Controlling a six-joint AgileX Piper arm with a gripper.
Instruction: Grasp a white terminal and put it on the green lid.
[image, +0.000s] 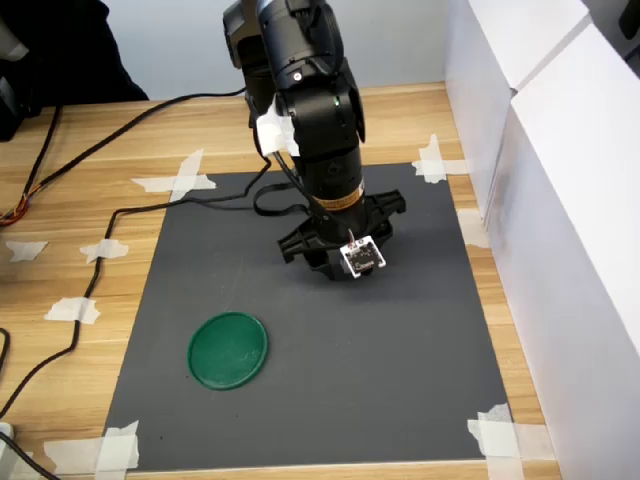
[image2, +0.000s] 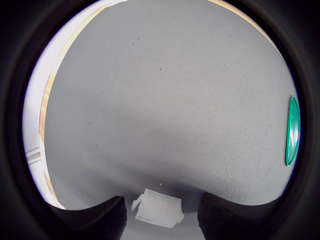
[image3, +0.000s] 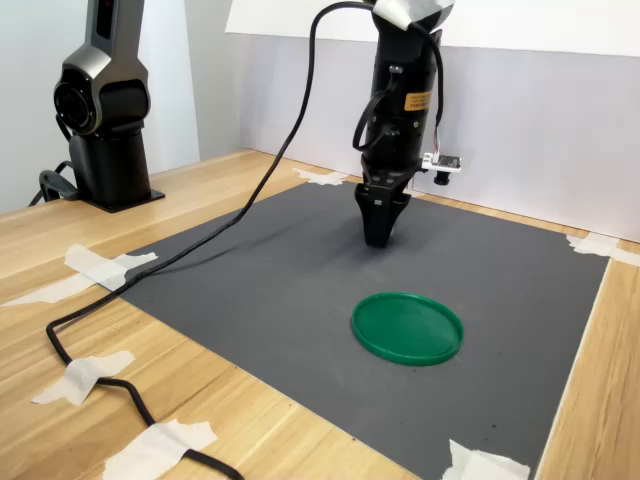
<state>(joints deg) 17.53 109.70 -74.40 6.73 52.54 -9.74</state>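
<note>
The arm stands near upright over the middle of the dark grey mat (image3: 300, 270), its wrist pointing straight down and the gripper (image3: 378, 238) tip at or just above the mat surface in the second exterior view. In the wrist view the two dark fingers (image2: 111, 216) stand apart with the white terminal (image2: 157, 207) lying between them on the mat; whether either finger touches it cannot be told, and it does not look clamped. The green lid (image: 228, 349) lies flat on the mat, well apart from the gripper, nearer the camera and toward the first exterior view's left.

The mat is fixed at its corners with white tape (image: 505, 435) onto a light wooden table (image3: 240, 430). A black cable (image3: 95, 350) trails across the wood and up to the arm. White panels (image: 560, 200) close in the first exterior view's right. A second arm's black base (image3: 105, 110) stands at the far left in the second exterior view.

A yellow label (image3: 418, 100) sits on the wrist; its print is too small to read.
</note>
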